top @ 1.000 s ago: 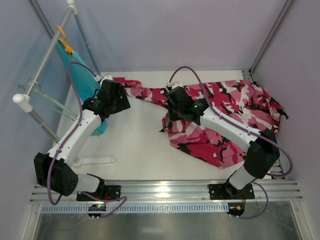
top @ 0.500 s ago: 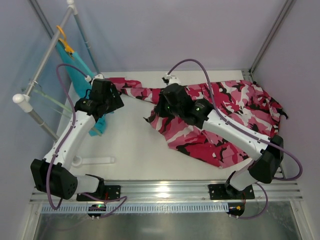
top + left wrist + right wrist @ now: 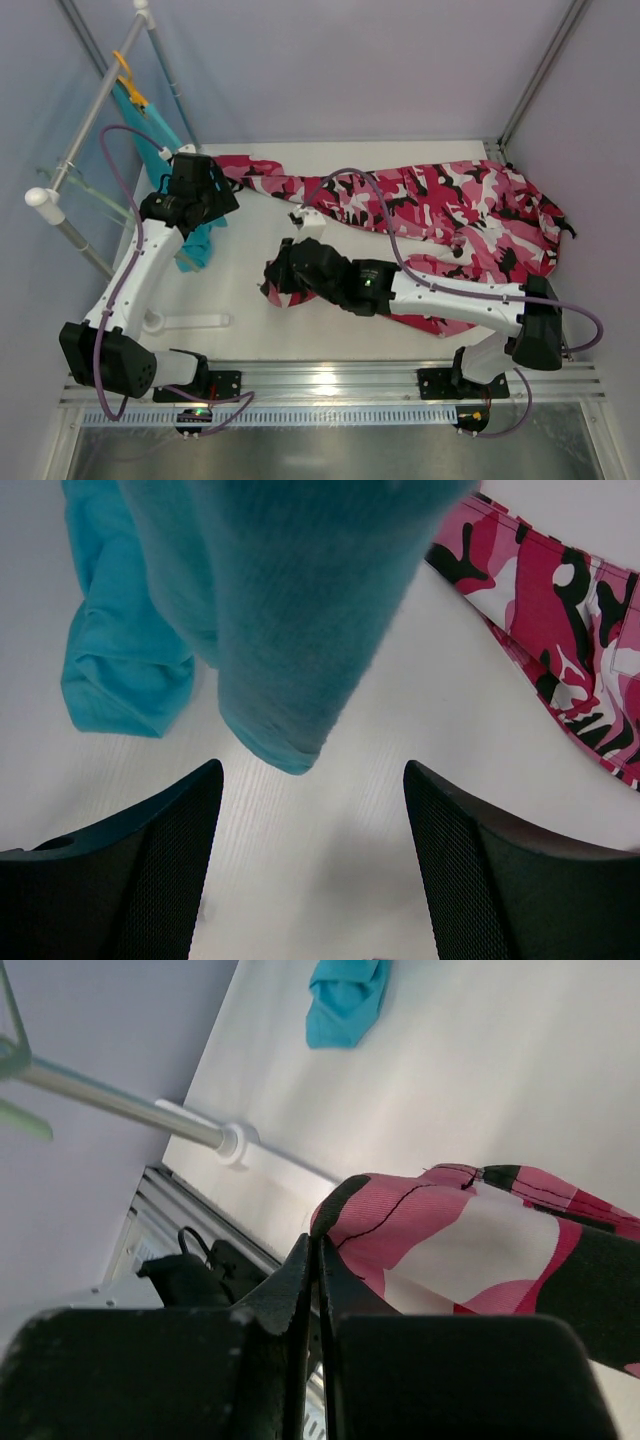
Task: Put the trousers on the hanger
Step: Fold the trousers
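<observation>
Top external: right gripper [image 3: 283, 282] was held high over the middle of the table [image 3: 240, 330], arm reaching across from the right. Its jaws were pinched together on an edge of the trousers [image 3: 450, 215]. On the right wrist cam I saw the pink and black cloth clamped right at the fingertips, with the rest trailing off to the right.

The bulk of the trousers lay spread over the far right of the table. One leg ran left along the far edge, ending just right of the left gripper [image 3: 312, 770]. A second fold led from the pile toward the near left, into the right gripper.

Left gripper was at the far left, jaws wide apart and holding nothing. On its wrist cam I saw the teal garment [image 3: 270, 610] hanging just ahead of the fingers and bare table between them, with the trouser leg off to the right, not touching.

The hanger [image 3: 100, 200] hung on the rack [image 3: 90, 110] at the far left. It was left of the left gripper and well apart from the right gripper and the pinched cloth. No part of the trousers touched it.
</observation>
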`<state>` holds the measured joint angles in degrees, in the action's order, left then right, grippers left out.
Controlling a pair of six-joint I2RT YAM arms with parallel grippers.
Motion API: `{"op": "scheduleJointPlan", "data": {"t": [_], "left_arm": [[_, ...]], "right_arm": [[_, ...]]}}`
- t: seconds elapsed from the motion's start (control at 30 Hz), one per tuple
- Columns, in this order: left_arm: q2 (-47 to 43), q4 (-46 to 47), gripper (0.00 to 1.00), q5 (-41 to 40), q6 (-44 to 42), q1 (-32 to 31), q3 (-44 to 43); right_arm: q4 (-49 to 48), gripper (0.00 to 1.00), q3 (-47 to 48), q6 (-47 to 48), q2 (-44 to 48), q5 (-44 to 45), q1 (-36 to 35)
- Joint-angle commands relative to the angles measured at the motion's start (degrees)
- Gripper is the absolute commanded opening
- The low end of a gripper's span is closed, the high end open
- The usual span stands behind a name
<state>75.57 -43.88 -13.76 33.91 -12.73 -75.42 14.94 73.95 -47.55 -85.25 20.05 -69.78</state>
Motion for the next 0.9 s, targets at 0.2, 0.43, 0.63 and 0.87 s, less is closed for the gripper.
{"op": "scheduleJointPlan", "data": {"t": [0.2, 0.43, 0.63, 0.87], "left_arm": [[-1.13, -0.59, 0.73, 0.66, -1.66, 1.13, -2.45], [-0.69, -0.24, 0.73, 1.10, -1.92, 1.04, -2.28], [-1.21, -1.12, 0.73, 2.07, -2.01, 1.04, -2.28], [-2.88, -1.39, 0.73, 4.09, -2.36, 0.96, 0.44]], "right_arm": [[-16.33, 0.05, -9.70, -1.84, 0.97, 12.64, -15.89], [-17.23, 0.28, -4.18, 0.07, -9.13, 5.44, -21.44], [-10.90, 0.55, 1.11, 4.57, -5.28, 8.76, -21.63], [18.06, 0.59, -3.35, -15.00, 2.27, 11.85, -7.59]]}}
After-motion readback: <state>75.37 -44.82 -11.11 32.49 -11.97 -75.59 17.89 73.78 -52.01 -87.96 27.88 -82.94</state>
